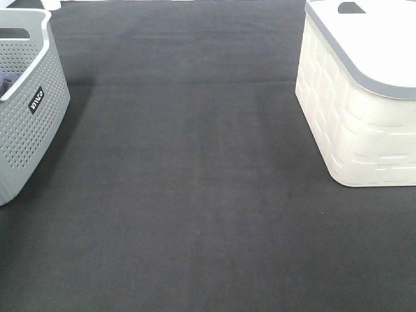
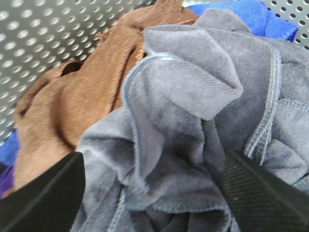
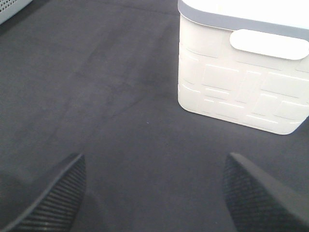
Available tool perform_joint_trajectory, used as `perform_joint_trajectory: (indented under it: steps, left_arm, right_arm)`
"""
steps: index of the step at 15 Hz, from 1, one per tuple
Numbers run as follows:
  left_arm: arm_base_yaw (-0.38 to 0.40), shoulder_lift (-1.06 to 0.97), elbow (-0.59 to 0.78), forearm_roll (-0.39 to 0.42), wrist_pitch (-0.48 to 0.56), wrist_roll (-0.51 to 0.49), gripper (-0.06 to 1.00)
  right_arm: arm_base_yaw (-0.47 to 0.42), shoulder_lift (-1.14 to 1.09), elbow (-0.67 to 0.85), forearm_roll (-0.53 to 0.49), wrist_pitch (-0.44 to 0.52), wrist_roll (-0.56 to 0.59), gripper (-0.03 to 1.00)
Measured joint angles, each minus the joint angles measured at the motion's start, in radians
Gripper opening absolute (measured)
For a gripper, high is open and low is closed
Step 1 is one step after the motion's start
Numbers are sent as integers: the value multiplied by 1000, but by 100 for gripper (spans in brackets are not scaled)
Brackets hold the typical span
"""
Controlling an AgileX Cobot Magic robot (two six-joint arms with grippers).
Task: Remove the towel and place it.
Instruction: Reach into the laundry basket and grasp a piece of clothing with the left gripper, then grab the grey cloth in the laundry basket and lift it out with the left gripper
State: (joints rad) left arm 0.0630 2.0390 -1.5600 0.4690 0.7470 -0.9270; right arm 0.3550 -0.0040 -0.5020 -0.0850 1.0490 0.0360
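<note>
The grey-lavender towel point(image 2: 193, 111) lies crumpled with stitched hems showing on top of other cloths inside the grey perforated basket point(image 1: 26, 123). It shows in the left wrist view, and a bit of it in the exterior high view. My left gripper point(image 2: 154, 193) is open just above it, with one black finger point(image 2: 43, 198) on each side of the towel's folds. My right gripper point(image 3: 154, 193) is open and empty, hovering over the black table cloth point(image 3: 120, 96). Neither gripper shows in the exterior high view.
A brown cloth point(image 2: 82, 96) and a blue cloth point(image 2: 241, 12) lie beside and under the towel against the basket's perforated wall point(image 2: 43, 34). A white basket with a grey rim point(image 1: 364, 123) stands at the right, also in the right wrist view point(image 3: 241, 82). Black cloth point(image 1: 195, 195) covers the table between the baskets.
</note>
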Motion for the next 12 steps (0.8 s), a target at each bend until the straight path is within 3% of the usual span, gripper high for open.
perform_joint_trajectory:
  steps: [3,4,9,12]
  left_arm:
    - [0,21,0,0,-20,-17,71]
    - [0,29,0,0,-40,-22,63]
    - [0,30,0,11,-49,-22,53]
    - [0,31,0,17,-46,-22,31]
  right_arm:
    - [0,0,0,0,0,0,76]
    - [0,0,0,0,0,0,76]
    - [0,0,0,0,0,0,76]
    - [0,0,0,0,0,0,76]
